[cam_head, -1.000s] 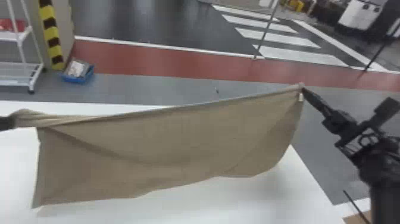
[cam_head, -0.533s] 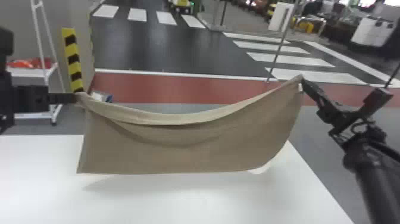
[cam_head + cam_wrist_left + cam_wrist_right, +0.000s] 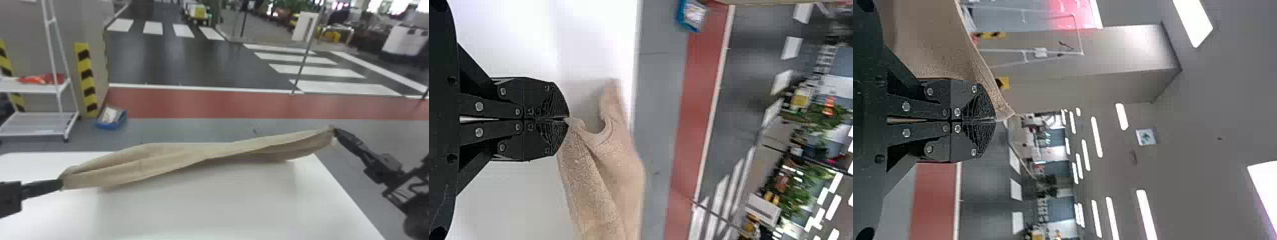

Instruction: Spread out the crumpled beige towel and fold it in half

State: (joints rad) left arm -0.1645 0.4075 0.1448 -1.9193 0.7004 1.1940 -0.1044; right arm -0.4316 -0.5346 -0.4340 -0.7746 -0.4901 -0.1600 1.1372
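In the head view my left gripper (image 3: 60,184) is shut on one corner of the beige towel (image 3: 178,156), low over the table's left part. My right gripper (image 3: 334,130) holds another corner, higher and farther off, past the table's right edge. Between them the towel is stretched in a long, narrow, slightly twisted band above the white table (image 3: 204,210). The left wrist view has the left gripper (image 3: 568,119) closed at the tip of the towel (image 3: 614,165), which bunches beyond it. In the right wrist view, the right gripper (image 3: 996,120) pinches the towel (image 3: 938,40) by its corner.
A white shelf rack (image 3: 38,123) and a blue bin (image 3: 111,123) stand on the floor beyond the table's far left. A thin pole (image 3: 303,63) rises from the floor beyond the table.
The left gripper has moved down and nearer; the right gripper sits lower in view. The towel has gone from a hanging broad sheet to a narrow billowing band. The head view has shifted.
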